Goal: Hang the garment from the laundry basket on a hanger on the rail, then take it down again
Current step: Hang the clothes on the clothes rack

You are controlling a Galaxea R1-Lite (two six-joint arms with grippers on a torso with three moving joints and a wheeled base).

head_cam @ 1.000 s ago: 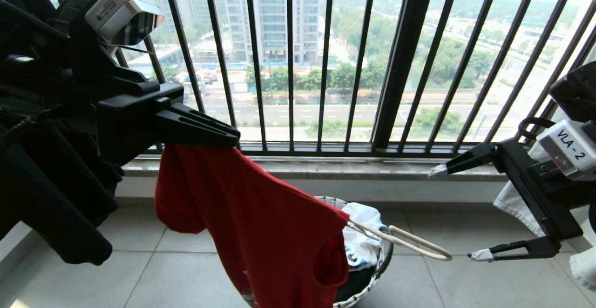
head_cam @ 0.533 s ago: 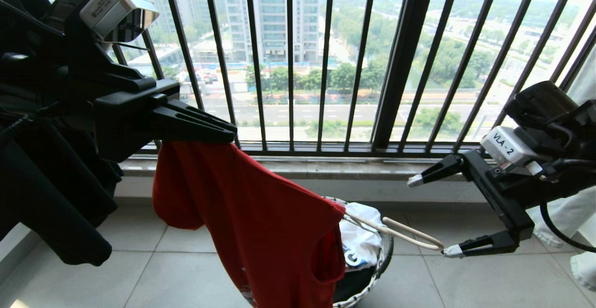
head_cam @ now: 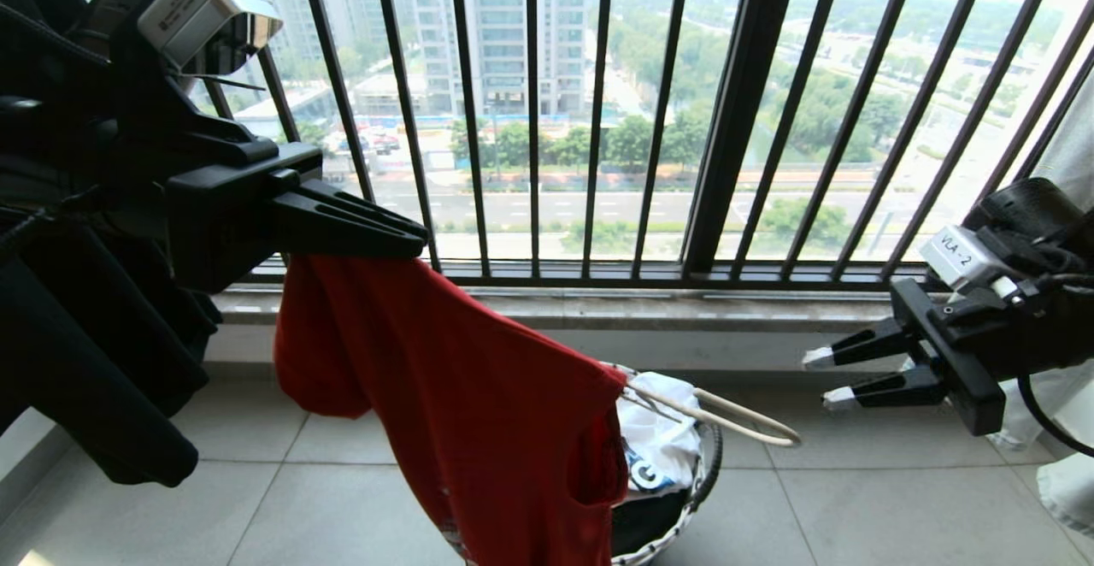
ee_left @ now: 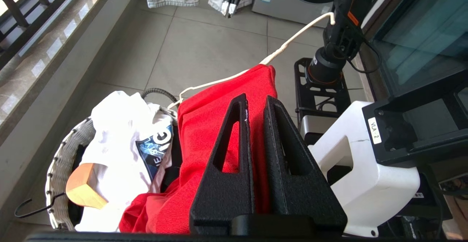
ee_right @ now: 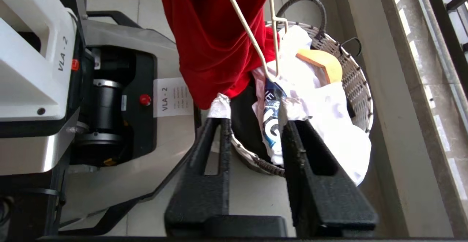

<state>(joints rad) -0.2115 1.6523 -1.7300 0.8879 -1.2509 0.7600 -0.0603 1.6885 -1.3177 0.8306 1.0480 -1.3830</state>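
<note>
Grey tiled floor (head_cam: 855,515), with a round woven laundry basket (head_cam: 679,527) standing directly on it near the wall below the window ledge (head_cam: 684,309).

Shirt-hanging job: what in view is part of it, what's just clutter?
Job: red T-shirt, pinched by left gripper; off-white hanger partly inside it; laundry basket; right gripper near the hanger's free end.
Clutter: white printed garment, tan wooden hanger, black clothes.
</note>
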